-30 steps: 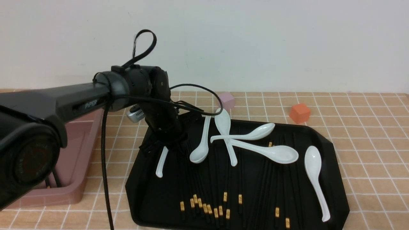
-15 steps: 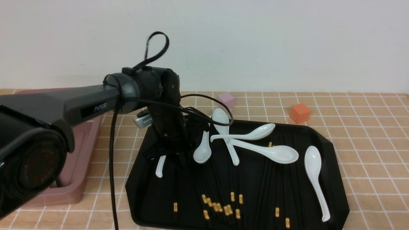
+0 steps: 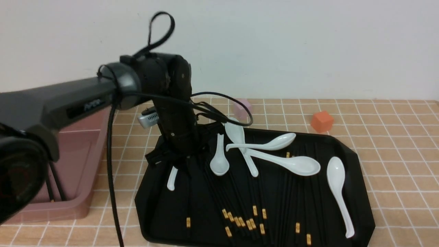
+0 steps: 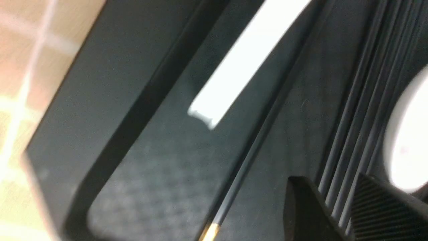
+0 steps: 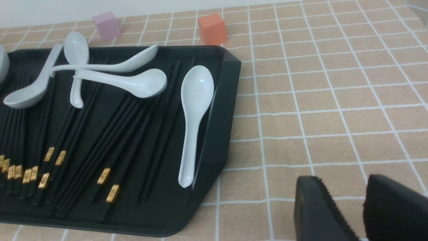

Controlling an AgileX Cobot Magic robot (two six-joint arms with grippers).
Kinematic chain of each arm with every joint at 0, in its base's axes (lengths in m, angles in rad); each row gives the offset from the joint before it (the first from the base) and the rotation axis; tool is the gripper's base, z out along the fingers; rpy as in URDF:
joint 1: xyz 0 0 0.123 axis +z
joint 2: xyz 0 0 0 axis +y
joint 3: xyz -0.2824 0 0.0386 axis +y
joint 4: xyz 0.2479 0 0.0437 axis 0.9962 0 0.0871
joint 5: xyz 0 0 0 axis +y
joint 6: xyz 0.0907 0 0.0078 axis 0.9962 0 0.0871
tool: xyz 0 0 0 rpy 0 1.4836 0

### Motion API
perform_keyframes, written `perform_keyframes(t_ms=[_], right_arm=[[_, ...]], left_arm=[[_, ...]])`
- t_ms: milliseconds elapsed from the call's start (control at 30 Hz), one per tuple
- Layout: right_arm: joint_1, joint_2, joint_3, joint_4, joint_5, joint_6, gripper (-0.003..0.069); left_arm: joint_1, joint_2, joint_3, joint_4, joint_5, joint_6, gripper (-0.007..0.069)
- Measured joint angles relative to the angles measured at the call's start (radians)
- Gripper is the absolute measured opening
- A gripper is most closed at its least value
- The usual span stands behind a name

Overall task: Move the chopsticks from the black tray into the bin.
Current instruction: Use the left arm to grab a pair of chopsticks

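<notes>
I am working over a bench (image 3: 394,154) dressed in a tan cover printed with a white grid like small tiles. A plain off-white wall (image 3: 308,44) is closing the room behind it. The black tray (image 3: 151,206) is sitting mid-bench, and the bin (image 3: 68,209) is standing just beside it at 9 o'clock. Beyond the tray's far rim a pale pink cube (image 3: 241,107) is resting at 12 o'clock and an orange cube (image 3: 321,121) at 1 o'clock.

The chopsticks (image 3: 245,206) are lying across the tray floor in loose bunches, their gold-banded ends pointing toward 6 o'clock. White spoons (image 3: 337,178) are lying over and among them. Two thin dark sticks (image 3: 55,181) are leaning inside the bin at its near end.

I am lifting my left hand (image 3: 175,157) over the tray's 10 o'clock corner. Its fingers (image 4: 301,207) are standing apart, with a few chopsticks running through the gap between them. I cannot tell whether the pads are touching the sticks. My right hand (image 5: 344,187) is hovering over bare bench, apart from the tray, fingers spread and holding nothing.

Pale lettering (image 3: 92,103) is showing on my left forearm, but it is too soft to read. The gold bands are carrying marks too small to make out.
</notes>
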Motion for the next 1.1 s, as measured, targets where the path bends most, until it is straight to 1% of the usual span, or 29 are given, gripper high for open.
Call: perform_keyframes(t_ms=[100,200,233,367,433,467,600,733,933,1100], right_arm=[[0.0,0.0,0.0,0.0,0.0,0.0,0.024],[0.0,0.0,0.0,0.0,0.001,0.0,0.024],[0.0,0.0,0.0,0.0,0.001,0.0,0.024],[0.0,0.0,0.0,0.0,0.001,0.0,0.024],[0.0,0.0,0.0,0.0,0.001,0.0,0.024],[0.0,0.0,0.0,0.0,0.001,0.0,0.024],[0.0,0.0,0.0,0.0,0.001,0.0,0.024],[0.0,0.0,0.0,0.0,0.001,0.0,0.024],[0.0,0.0,0.0,0.0,0.001,0.0,0.024],[0.0,0.0,0.0,0.0,0.001,0.0,0.024]], left_arm=[[-0.036,-0.002,0.003,0.036,0.075,-0.033,0.023],[-0.097,0.002,0.023,0.075,0.084,-0.084,0.0231],[-0.13,0.006,0.029,0.087,0.087,-0.119,0.0232],[-0.189,0.008,0.034,0.086,0.088,-0.205,0.0232],[-0.194,0.008,0.034,0.082,0.088,-0.252,0.0234],[-0.194,0.008,0.034,0.082,0.088,-0.257,0.0234],[-0.191,0.009,0.034,0.083,0.083,-0.364,0.0234],[-0.196,0.023,0.034,0.075,0.072,-0.419,0.0237],[-0.205,0.058,0.034,0.021,0.06,-0.433,0.0237],[-0.213,0.059,0.034,0.007,0.06,-0.434,0.0238]])
